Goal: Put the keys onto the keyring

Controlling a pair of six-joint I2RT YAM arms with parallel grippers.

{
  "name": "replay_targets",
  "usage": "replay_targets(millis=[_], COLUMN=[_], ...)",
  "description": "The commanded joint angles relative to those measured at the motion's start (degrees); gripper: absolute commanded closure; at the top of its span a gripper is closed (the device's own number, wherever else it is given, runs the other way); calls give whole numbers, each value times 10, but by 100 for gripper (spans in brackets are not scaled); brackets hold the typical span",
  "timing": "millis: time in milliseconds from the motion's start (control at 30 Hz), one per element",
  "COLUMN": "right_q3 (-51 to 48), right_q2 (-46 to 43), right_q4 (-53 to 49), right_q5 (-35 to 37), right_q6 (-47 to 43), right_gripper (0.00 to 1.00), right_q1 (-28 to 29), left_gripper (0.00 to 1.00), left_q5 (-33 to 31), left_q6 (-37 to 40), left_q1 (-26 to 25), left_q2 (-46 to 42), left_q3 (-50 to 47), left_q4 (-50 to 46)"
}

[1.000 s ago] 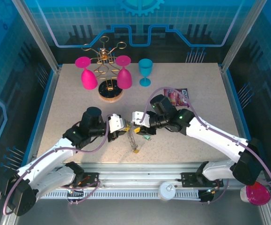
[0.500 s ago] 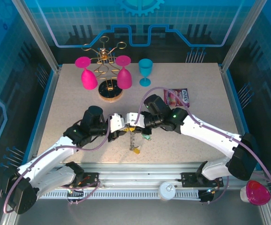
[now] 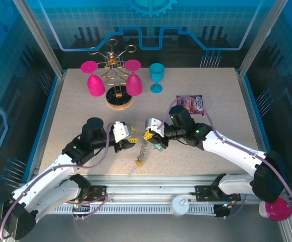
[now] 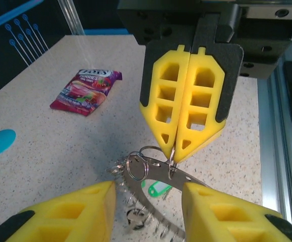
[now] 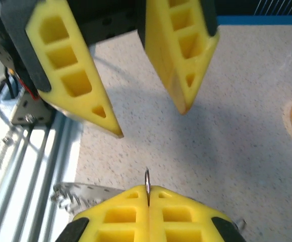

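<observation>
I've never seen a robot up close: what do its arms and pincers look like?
The left arm and right arm are white with black joints, each trailing a purple cable. The left gripper and right gripper carry pointed yellow fingers with square cut-outs, black-backed.

Place looked like robotics lab test cell. Speckled worktop (image 3: 221, 101) sat inside aluminium-post frame (image 3: 40, 38), walled by blue panels (image 3: 151, 6) printed with gear and circuit graphics. Left arm (image 3: 50, 176) and right arm (image 3: 231, 148), white, cable-looped, were bolted by slotted rail (image 3: 151, 194) at near edge. Left claw (image 3: 132, 136) and right claw (image 3: 147, 135) had yellow latticed fingers. Staged props: glass rack (image 3: 116, 65), teal goblet (image 3: 157, 76), snack packet (image 3: 191, 103).
</observation>
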Motion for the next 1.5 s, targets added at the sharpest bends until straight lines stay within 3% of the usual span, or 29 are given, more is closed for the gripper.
replay_targets(millis=[0, 200, 633, 900, 1133, 1267, 1300, 1367, 1400, 1467], right_q3=[-31, -78, -73, -73, -70, -63, -59, -37, -24, 4], right_q2=[-18, -11, -4, 0, 2, -12, -17, -24, -26, -28], right_q4=[173, 323, 291, 290, 273, 206, 176, 94, 54, -24], right_q5=[-86, -115, -99, -101, -94, -62, -54, -17, -3, 38], right_q6=[103, 183, 159, 159, 152, 113, 98, 50, 28, -20], right_gripper=[100, 100, 100, 100, 100, 100, 99, 76, 69, 65], right_q1=[-12, -16, -6, 1, 3, 0, -2, -3, -3, -1], left_gripper=[60, 59, 65, 77, 100, 100, 100, 100, 100, 100], left_q5=[11, 41, 65, 69, 72, 59, 54, 40, 36, 26], left_q6=[-70, -119, -130, -132, -126, -114, -108, -89, -78, -48], left_q1=[1, 1, 1, 1, 1, 1, 1, 1, 1, 1], left_q2=[-20, -24, -3, -3, -2, -8, -10, -14, -13, -8], left_q3=[-39, -71, -77, -78, -79, -77, -75, -66, -58, -34], left_q4=[82, 143, 196, 210, 220, 211, 204, 176, 156, 105])
